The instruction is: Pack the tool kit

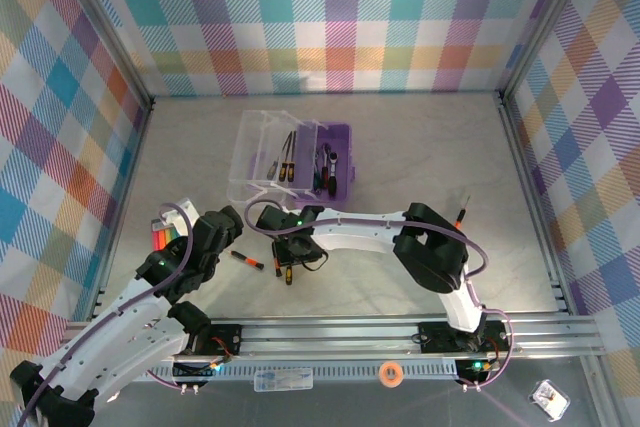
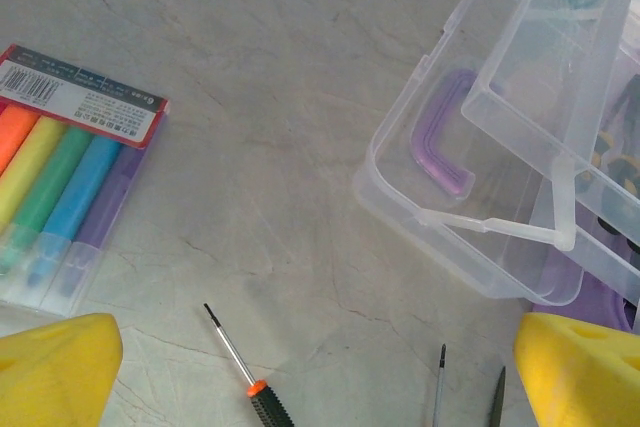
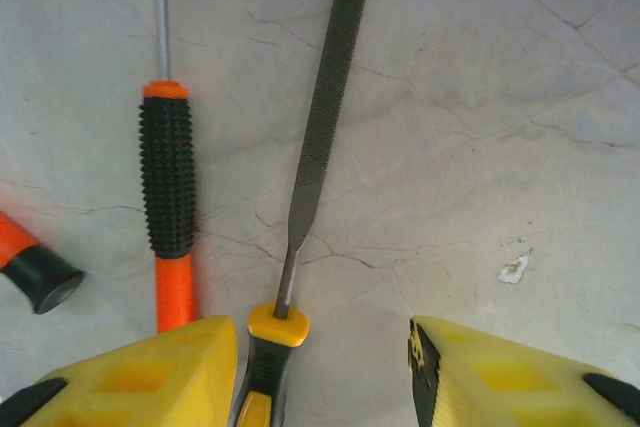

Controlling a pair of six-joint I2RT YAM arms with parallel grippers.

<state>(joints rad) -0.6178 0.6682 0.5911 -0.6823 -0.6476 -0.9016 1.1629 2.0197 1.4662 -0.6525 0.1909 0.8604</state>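
Our right claw (image 3: pixel 320 339) stands half-wide over the tabletop (image 3: pixel 500 97), straddling but not clamping the file (image 3: pixel 325 117). The file's long axis runs straight to 12 o'clock, and its yellow handle sits close to the 9 o'clock finger, perhaps touching. The orange screwdriver (image 3: pixel 168 177) lies parallel at 9. From above, the lilac case (image 1: pixel 337 162) lies open at 1 o'clock. The left claw (image 2: pixel 315 352) hangs wide.

Checked walls (image 1: pixel 340 17) in pastel teal, orange, purple, yellow; grey veined tabletop (image 1: pixel 420 157); lilac-purple case (image 1: pixel 343 187), clear lid (image 2: pixel 470 147); screwdriver (image 3: pixel 168 177) black and orange; needle file (image 3: pixel 325 117) grey, yellow-black handle; marker pack (image 2: pixel 70 177) orange, yellow, green, blue, purple, red label.
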